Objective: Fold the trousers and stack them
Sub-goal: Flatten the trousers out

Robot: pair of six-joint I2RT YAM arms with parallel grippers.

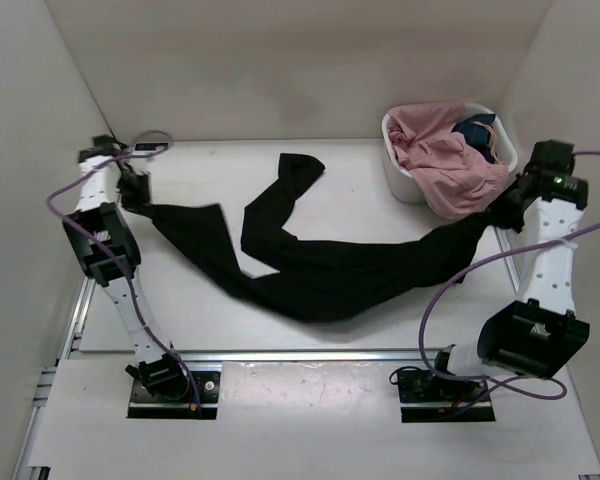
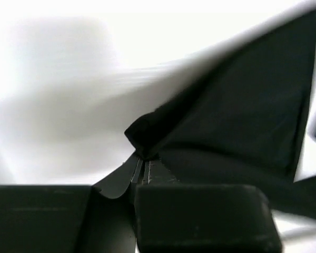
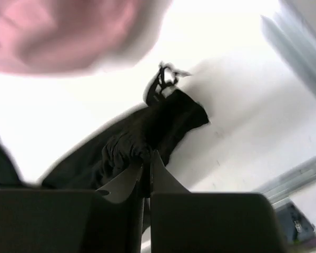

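Black trousers lie stretched across the white table. One leg runs up toward the back. My left gripper is shut on the trousers' left end, seen pinched between its fingers in the left wrist view. My right gripper is shut on the trousers' right end, bunched at its tips in the right wrist view. The cloth hangs a little above the table at the left end and high above it at the right end.
A white basket at the back right holds pink clothes that spill over its front rim, close to my right gripper. White walls enclose the table. A metal rail runs along the near edge.
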